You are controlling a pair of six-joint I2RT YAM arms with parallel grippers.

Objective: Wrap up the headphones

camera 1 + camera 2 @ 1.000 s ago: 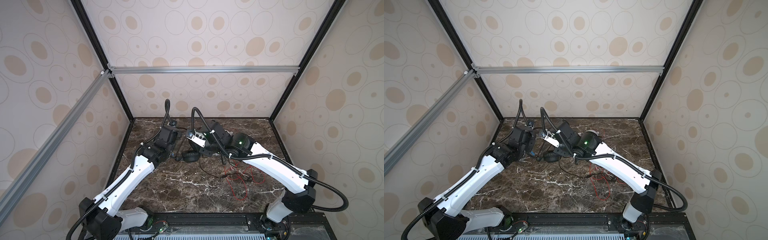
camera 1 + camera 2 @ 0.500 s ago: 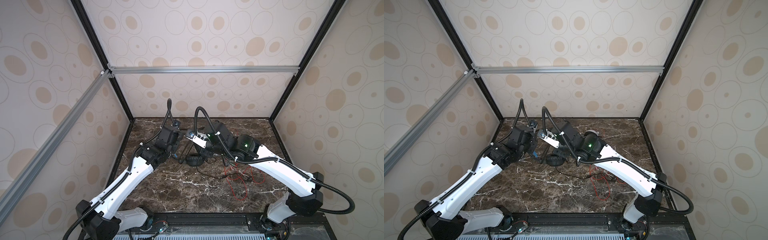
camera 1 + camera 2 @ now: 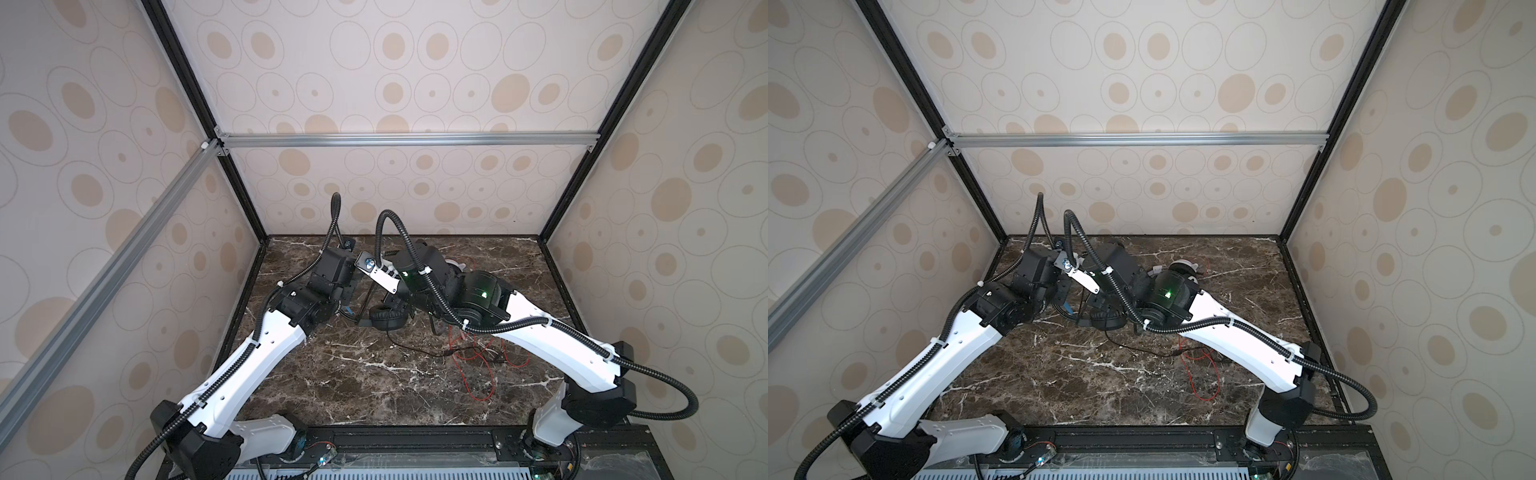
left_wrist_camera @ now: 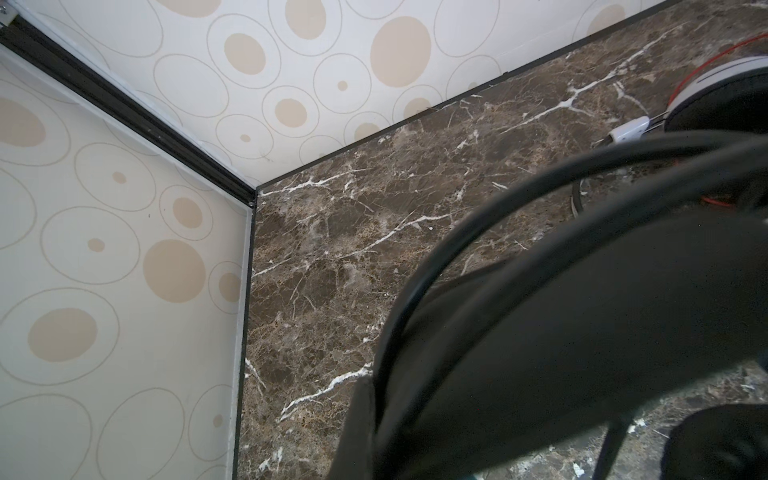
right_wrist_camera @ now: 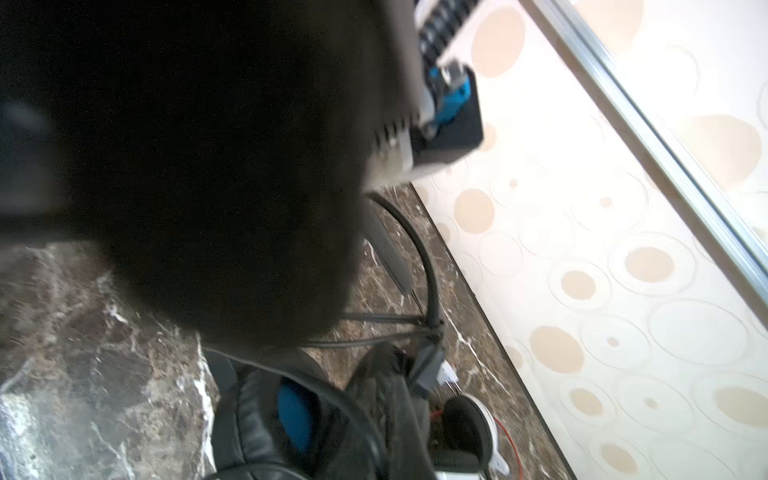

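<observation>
- My left claw (image 3: 347, 301) and right claw (image 3: 392, 297): both closed, low over the black headset. I cannot tell what either pinches.
- Black headset (image 3: 388, 318): on the table (image 3: 374, 395), back-left of middle, between my claws. Its ear cup sits slightly further forward than a second ago.
- White headset (image 3: 455, 264): beyond my right wrist, not yet handled, I judge.
- Black cord (image 3: 415, 351) and red cord (image 3: 491, 380): trailing loose, much as before. Wrapping barely begun.
</observation>
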